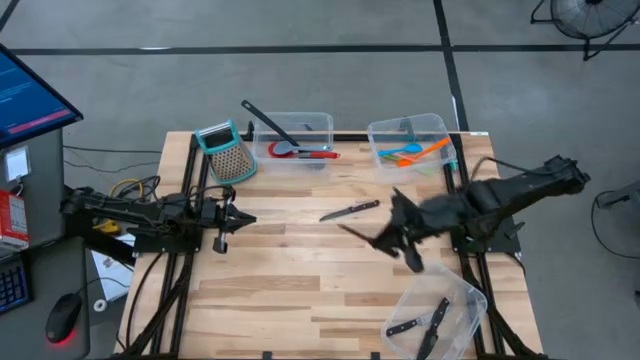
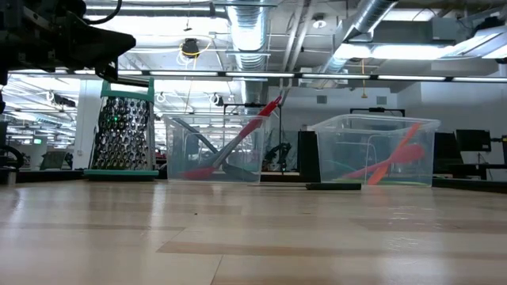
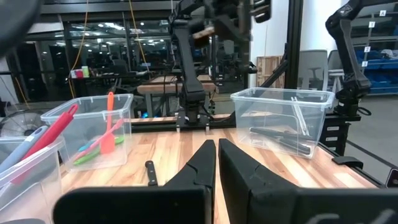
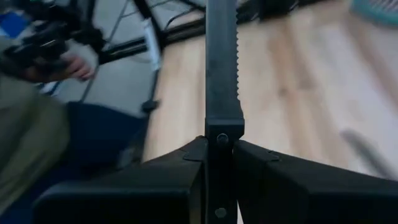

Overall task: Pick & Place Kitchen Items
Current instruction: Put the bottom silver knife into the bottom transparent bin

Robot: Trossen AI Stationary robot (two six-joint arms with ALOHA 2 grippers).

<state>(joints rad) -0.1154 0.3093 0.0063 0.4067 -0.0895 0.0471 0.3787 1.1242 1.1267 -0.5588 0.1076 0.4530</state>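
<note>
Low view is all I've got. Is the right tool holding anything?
Observer: Yes. The right tool is shut on a knife, and the serrated blade sticks out ahead of it.
Operator: Where is it over the table?
Observer: On the right side, between the loose knife and the knife bin at the near corner.
Operator: Left tool?
Observer: The left tool is shut and empty, over the table's left side.
</note>
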